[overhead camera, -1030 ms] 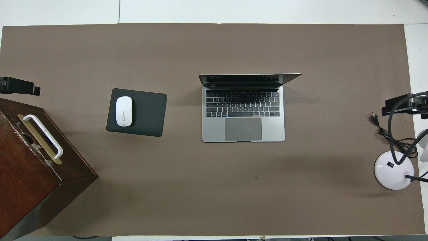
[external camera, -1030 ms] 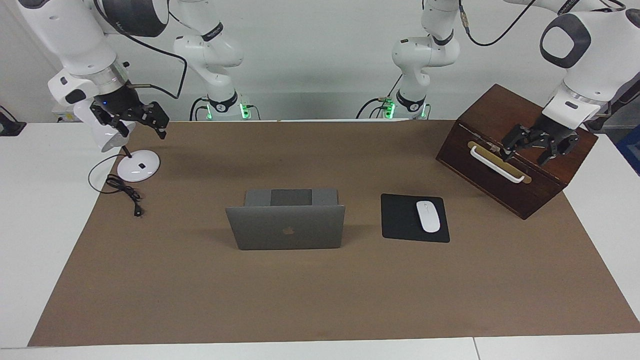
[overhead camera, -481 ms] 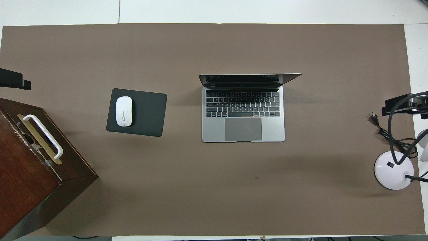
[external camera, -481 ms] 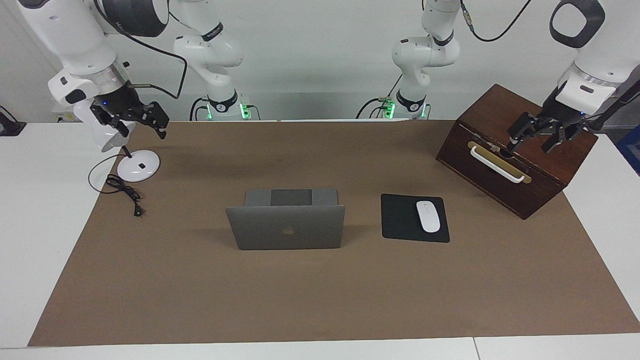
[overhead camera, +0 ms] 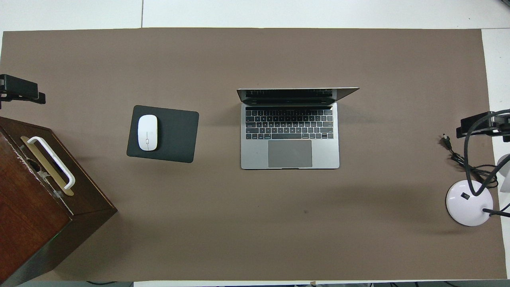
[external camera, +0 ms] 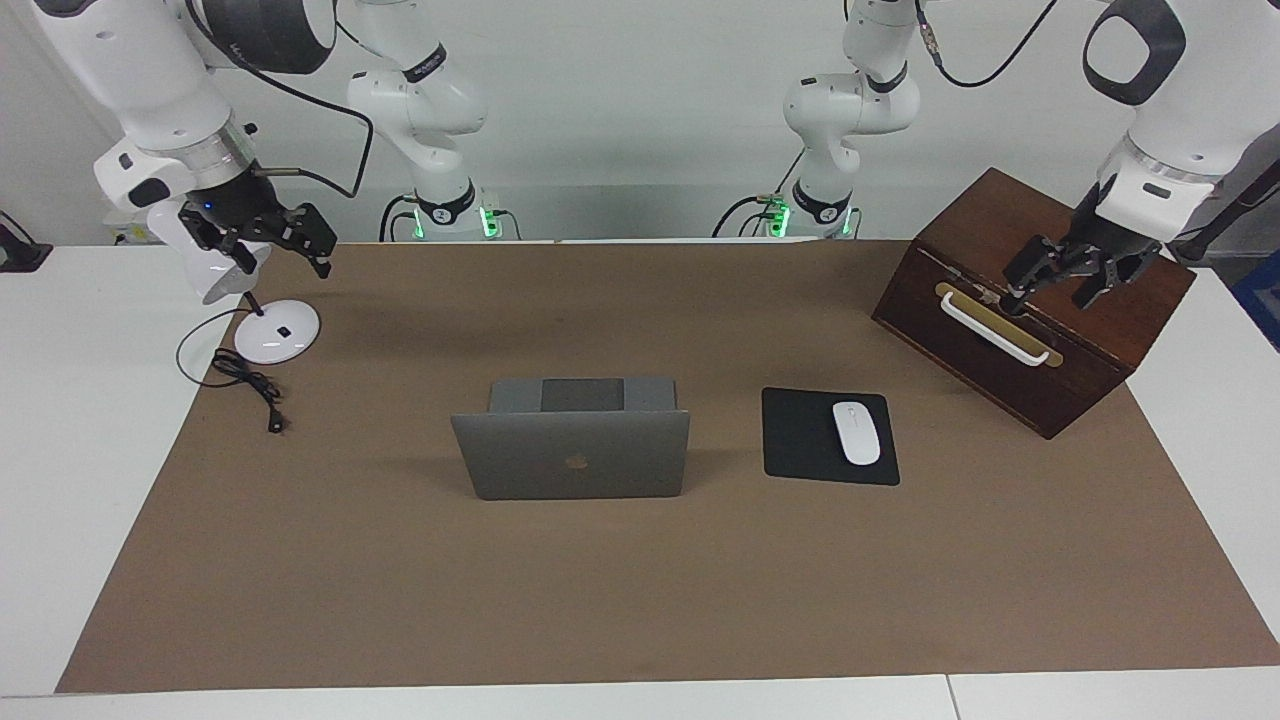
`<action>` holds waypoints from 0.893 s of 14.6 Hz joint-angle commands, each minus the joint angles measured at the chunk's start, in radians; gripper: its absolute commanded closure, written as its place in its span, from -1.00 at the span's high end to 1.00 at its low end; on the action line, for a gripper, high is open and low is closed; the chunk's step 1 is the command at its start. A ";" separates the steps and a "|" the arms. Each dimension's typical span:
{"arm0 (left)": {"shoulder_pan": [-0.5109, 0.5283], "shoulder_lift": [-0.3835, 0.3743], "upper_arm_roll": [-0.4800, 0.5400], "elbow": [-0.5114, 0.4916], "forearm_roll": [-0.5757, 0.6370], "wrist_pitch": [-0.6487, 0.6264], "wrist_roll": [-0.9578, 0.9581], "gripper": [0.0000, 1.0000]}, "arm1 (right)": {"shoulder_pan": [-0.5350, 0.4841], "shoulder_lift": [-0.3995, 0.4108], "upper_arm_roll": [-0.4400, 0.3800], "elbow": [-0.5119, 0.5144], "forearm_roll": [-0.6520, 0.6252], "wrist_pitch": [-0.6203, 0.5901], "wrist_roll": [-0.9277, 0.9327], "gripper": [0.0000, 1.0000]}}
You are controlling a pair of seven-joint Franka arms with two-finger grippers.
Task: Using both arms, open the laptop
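The silver-grey laptop (external camera: 575, 455) stands open in the middle of the brown mat, its lid upright with the logo facing away from the robots. Its keyboard and trackpad show in the overhead view (overhead camera: 290, 137). My left gripper (external camera: 1052, 293) hangs open and empty over the wooden box at the left arm's end, well away from the laptop; its tip shows in the overhead view (overhead camera: 22, 91). My right gripper (external camera: 285, 260) hangs open and empty above the lamp at the right arm's end; it also shows in the overhead view (overhead camera: 478, 124).
A black mouse pad (external camera: 800, 440) with a white mouse (external camera: 856, 432) lies beside the laptop toward the left arm's end. A dark wooden box (external camera: 1040, 380) with a white handle (external camera: 995, 328) stands at that end. A white desk lamp (external camera: 277, 331) and its cable (external camera: 250, 385) sit at the right arm's end.
My left gripper has risen a little over the wooden box and its wrist has straightened. The right arm and the laptop have not moved.
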 commanded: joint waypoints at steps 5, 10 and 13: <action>-0.010 -0.001 0.006 0.005 0.022 0.005 0.001 1.00 | -0.013 -0.020 0.013 -0.025 -0.011 0.023 -0.028 1.00; -0.008 -0.030 0.006 -0.029 0.023 0.006 -0.005 1.00 | 0.025 -0.025 0.027 -0.020 0.002 0.020 -0.027 1.00; -0.007 -0.042 0.006 -0.043 0.023 0.006 -0.005 1.00 | 0.031 -0.025 0.031 -0.019 0.012 0.022 -0.030 1.00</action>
